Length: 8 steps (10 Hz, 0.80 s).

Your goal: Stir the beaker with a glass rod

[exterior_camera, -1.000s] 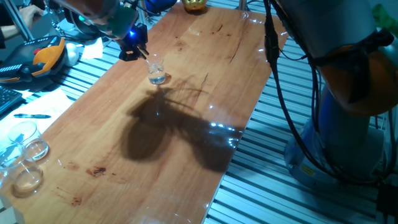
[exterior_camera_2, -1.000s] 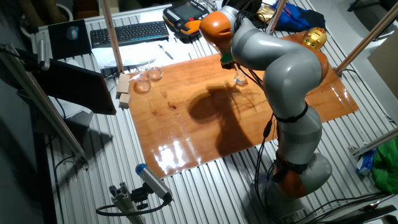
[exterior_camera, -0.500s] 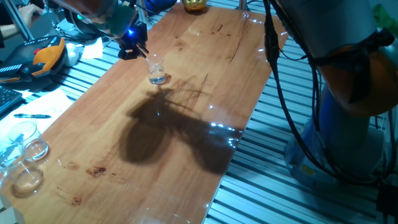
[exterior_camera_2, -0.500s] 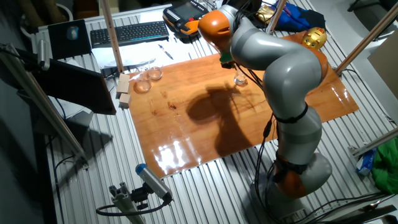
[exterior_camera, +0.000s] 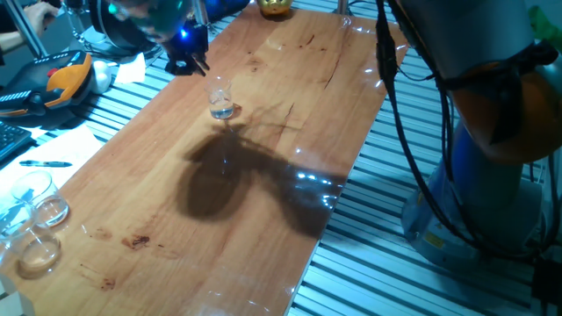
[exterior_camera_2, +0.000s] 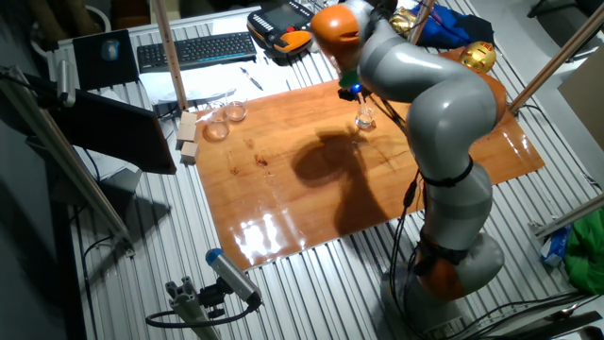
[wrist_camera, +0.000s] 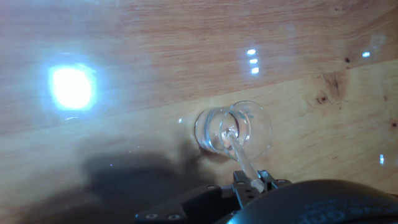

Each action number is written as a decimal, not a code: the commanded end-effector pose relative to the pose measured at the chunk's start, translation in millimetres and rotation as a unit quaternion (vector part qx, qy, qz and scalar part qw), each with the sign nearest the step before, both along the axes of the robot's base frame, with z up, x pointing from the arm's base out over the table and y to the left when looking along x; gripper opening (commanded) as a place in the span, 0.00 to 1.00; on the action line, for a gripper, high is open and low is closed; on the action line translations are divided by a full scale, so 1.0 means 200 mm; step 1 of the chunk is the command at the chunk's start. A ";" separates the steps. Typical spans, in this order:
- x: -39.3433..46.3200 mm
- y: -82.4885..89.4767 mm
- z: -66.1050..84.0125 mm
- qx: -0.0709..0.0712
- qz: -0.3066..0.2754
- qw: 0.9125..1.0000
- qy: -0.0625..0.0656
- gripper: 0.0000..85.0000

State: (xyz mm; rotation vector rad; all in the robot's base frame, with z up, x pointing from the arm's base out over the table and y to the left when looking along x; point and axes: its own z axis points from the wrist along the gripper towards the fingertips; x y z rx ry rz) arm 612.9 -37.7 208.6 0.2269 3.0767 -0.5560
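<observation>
- From where the hand camera sits, the gripper (wrist_camera: pixel 250 181) has its two fingers pressed onto the glass rod (wrist_camera: pixel 239 151), pinching its upper end; the rod slants away from the fingers and its far tip dips inside the beaker (wrist_camera: pixel 233 129).
- The rod is thin and clear, showing mostly as a bright glint; I cannot tell whether its tip touches the bottom of the beaker.
- The beaker stands upright on the wooden tabletop (wrist_camera: pixel 155 74), its flared rim a clear ring around the rod. It is small, of see-through glass, and in one fixed view a little clear liquid sits low in the beaker (exterior_camera: pixel 221 104).
- All round the beaker the wood is bare, with a dark arm shadow (exterior_camera: pixel 219 175) lying on the side nearer that camera.
- In that view the gripper (exterior_camera: pixel 187 60) hangs just beyond the beaker and near the table's long edge, a blue light glowing on it.
- Well away from the beaker, at the near corner of the board, a group of larger clear glass dishes (exterior_camera: pixel 35 219) stands close to the edge; what they hold I cannot make out.
- From the other fixed view the beaker (exterior_camera_2: pixel 364 119) sits near the far side of the tabletop (exterior_camera_2: pixel 283 189), under the bent grey arm (exterior_camera_2: pixel 425 94), with wide open wood between it and the near edge.
- Two wooden blocks (exterior_camera_2: pixel 187 137) lie at the table's far corner, well apart from the beaker, with a keyboard (exterior_camera_2: pixel 193 49) beyond them.
</observation>
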 end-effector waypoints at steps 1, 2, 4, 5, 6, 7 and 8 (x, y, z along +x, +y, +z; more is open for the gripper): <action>0.003 -0.02 0.01 0.014 0.002 1.000 0.001 0.00; 0.006 -0.06 0.02 0.032 0.003 0.999 0.001 0.00; 0.002 -0.11 0.05 0.065 0.001 0.998 0.000 0.00; 0.003 -0.13 0.07 0.075 0.000 0.997 0.003 0.00; 0.003 -0.16 0.08 0.091 -0.006 0.996 0.003 0.00; 0.001 -0.18 0.08 0.100 -0.006 0.995 0.001 0.00; -0.005 -0.19 0.08 0.108 -0.010 0.994 -0.002 0.00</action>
